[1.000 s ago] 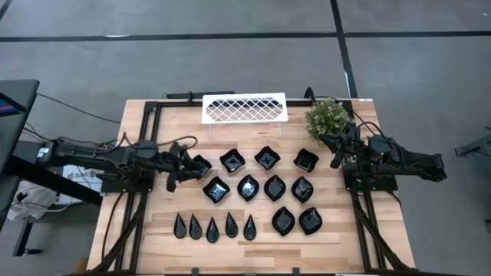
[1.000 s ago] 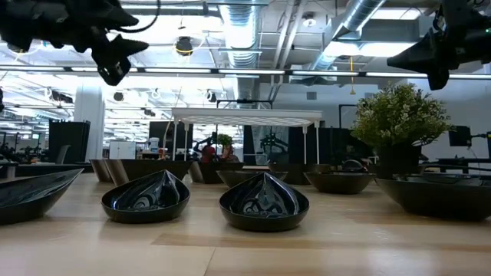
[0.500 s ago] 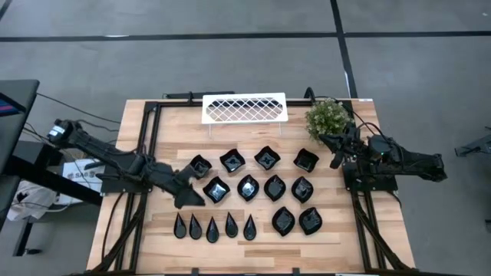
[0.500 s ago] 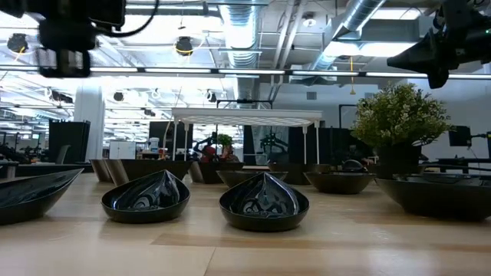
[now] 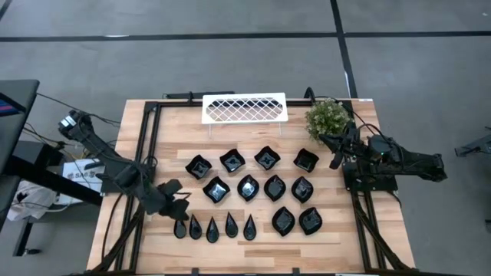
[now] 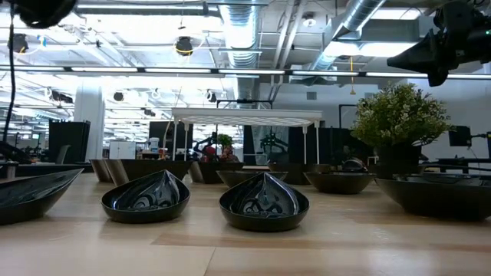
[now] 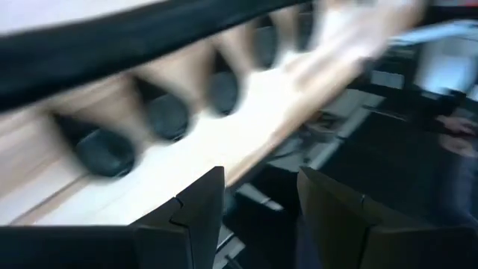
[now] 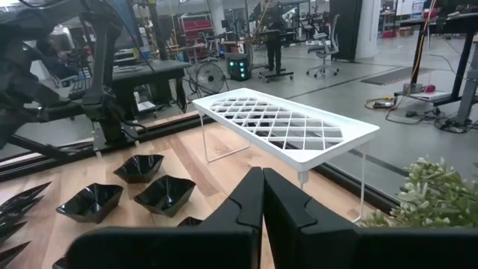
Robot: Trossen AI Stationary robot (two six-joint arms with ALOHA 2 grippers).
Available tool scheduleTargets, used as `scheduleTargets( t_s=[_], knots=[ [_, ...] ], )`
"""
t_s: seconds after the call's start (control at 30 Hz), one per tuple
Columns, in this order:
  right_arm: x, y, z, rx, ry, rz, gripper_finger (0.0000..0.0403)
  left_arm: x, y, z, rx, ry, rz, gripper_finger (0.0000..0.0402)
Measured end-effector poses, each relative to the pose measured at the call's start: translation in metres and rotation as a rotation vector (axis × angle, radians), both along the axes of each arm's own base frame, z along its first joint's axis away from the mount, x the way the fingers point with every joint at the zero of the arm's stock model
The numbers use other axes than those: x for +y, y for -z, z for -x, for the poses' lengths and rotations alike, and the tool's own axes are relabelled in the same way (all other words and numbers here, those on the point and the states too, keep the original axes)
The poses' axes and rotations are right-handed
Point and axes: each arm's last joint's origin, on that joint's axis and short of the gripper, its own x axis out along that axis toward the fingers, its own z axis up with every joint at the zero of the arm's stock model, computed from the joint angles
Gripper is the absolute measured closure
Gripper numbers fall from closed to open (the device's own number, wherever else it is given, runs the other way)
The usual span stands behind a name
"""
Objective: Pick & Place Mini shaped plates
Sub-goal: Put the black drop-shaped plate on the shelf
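Several glossy black mini shaped plates rest on their bases on the wooden table (image 5: 161,138): square ones in the far row (image 5: 232,160), leaf shapes in the middle row (image 5: 248,187), and narrow teardrops (image 5: 212,228) in the near row. My left gripper (image 5: 179,208) hovers open, slanting down, well above the far side of the leftmost teardrop (image 5: 179,226). In the left wrist view its fingers (image 7: 202,209) have nothing between them, and the blurred teardrops (image 7: 164,116) lie beyond. My right gripper (image 5: 335,151) waits shut and level by the plant, high above the table (image 6: 433,54).
A white lattice rack (image 5: 244,108) stands at the far edge on thin legs (image 8: 209,138). A small green plant (image 5: 328,117) sits at the far right. Black frame rails (image 5: 147,146) run along both table sides. Bare wood lies between the rack and the far row of plates.
My left gripper has swung from beside the far-left square plate toward the table's near edge, ending over the left end of the teardrop row. Its wrist has rolled and tipped downward, and its fingers have stayed open. No plate has moved.
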Motion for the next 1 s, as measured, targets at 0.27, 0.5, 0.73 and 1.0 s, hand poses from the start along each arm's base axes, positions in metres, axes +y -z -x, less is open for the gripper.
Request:
scheduleTargets(
  t_s=[0.27, 0.5, 0.73, 1.0],
  knots=[
    [0.0, 0.0, 0.0, 0.0, 0.0, 0.0, 0.0401, -0.012, 0.016, 0.024, 0.238, -0.136, -0.017, 0.0229],
    [0.0, 0.0, 0.0, 0.0, 0.0, 0.0, 0.0401, -0.02, 0.023, 0.026, 0.253, -0.106, -0.047, 0.0229],
    [0.0, 0.0, 0.0, 0.0, 0.0, -0.001, 0.0401, -0.024, 0.029, 0.026, 0.247, -0.024, -0.1, 0.0229],
    [0.0, 0.0, 0.0, -0.001, 0.0, -0.001, 0.0401, -0.021, 0.034, 0.027, 0.245, -0.016, -0.12, 0.0229]
  ],
)
